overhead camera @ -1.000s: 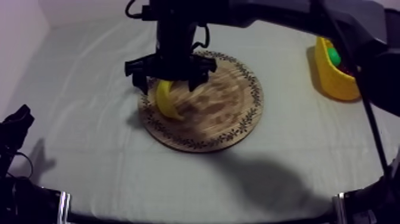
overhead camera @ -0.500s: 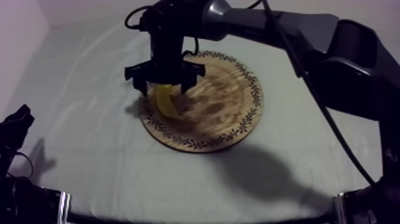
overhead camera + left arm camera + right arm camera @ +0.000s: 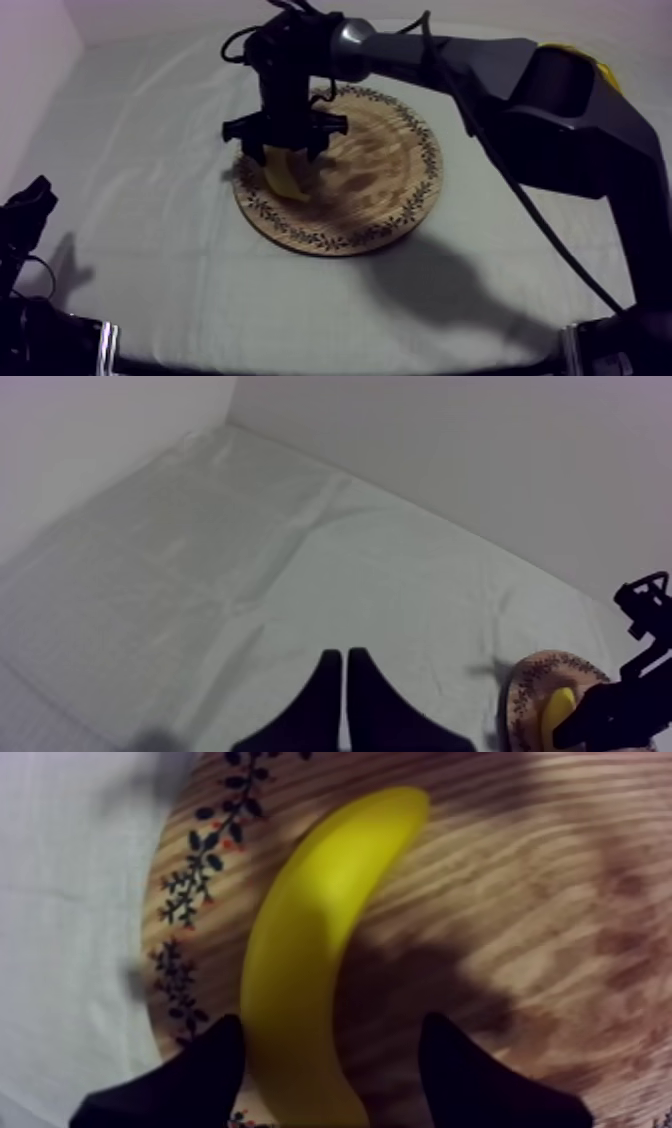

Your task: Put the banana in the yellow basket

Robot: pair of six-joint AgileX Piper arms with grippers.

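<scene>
The banana [image 3: 286, 176] lies on the left part of the round wooden board [image 3: 370, 190], which has a patterned rim. My right gripper [image 3: 285, 152] hangs low over the banana with its arm reaching in from the upper right. In the right wrist view the banana [image 3: 320, 932] runs lengthwise between the two spread fingers of my right gripper [image 3: 333, 1022], which is open and straddles its near end on the board [image 3: 530, 882]. My left gripper [image 3: 343, 676] is shut on nothing, resting at the table's left edge [image 3: 28, 208]. A sliver of the yellow basket [image 3: 604, 72] peeks from behind the right arm.
Grey-white cloth [image 3: 150, 250] surrounds the board on every side. The left wrist view shows the cloth running to the back wall, with the board [image 3: 540, 681], the banana [image 3: 558, 711] and the other arm's gripper [image 3: 640, 676] off to one side.
The right gripper has come down closer over the banana and its arm has swung across, now covering most of the basket. The banana and the left arm have not moved.
</scene>
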